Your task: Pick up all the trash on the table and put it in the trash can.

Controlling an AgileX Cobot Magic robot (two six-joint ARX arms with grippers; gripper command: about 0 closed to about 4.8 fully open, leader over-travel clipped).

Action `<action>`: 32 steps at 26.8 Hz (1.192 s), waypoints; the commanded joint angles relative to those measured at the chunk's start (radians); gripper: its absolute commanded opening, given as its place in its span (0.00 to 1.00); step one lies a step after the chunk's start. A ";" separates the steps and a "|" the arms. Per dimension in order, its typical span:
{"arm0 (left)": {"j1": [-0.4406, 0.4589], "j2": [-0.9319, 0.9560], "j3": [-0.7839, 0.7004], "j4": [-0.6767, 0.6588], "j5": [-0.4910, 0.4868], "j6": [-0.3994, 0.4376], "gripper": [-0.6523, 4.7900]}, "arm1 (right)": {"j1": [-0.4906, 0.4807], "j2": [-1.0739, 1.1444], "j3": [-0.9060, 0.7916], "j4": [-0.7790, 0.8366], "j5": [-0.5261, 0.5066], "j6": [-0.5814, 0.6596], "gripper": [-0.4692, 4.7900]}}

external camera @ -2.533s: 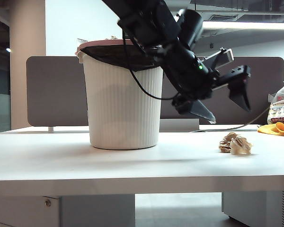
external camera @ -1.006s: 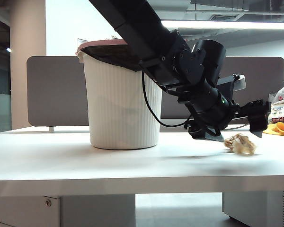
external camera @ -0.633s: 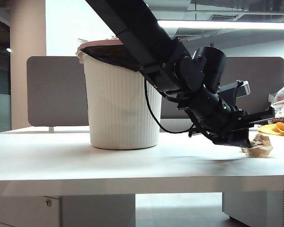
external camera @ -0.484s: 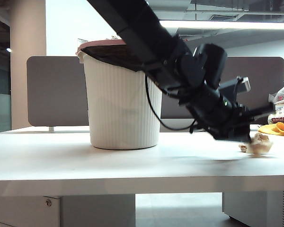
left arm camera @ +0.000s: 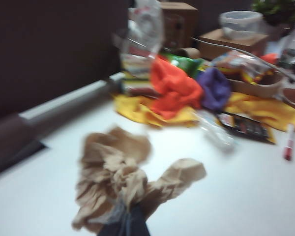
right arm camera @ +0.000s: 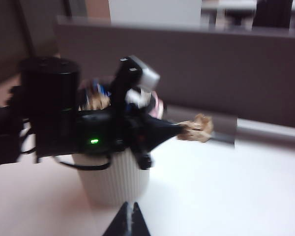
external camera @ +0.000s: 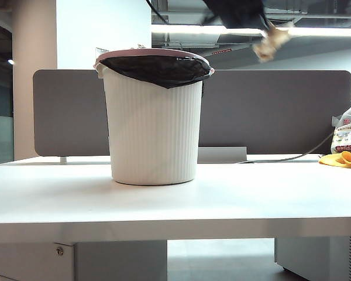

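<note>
While left gripper [left arm camera: 124, 222] pinches trash [left arm camera: 120, 182], right gripper [right arm camera: 127, 220] closed

Bright ceiling strip light [external camera: 222, 28] glares overhead; both wrist views are motion-blurred, and the tabletop [external camera: 175, 199] is evenly lit

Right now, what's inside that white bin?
The trash can is lined with a black bag; some blurred blue, white and tan items show inside. The left gripper holds crumpled paper above the table; the right gripper hangs shut.

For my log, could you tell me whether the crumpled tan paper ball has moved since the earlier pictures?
Yes: the crumpled tan paper ball, pinched in the shut left claw, rose off the white table above the white ribbed bin's rim.
</note>
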 commanded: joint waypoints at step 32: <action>0.360 -0.224 0.019 -0.535 0.015 0.120 1.00 | 0.008 0.424 0.065 0.414 -0.341 0.105 0.09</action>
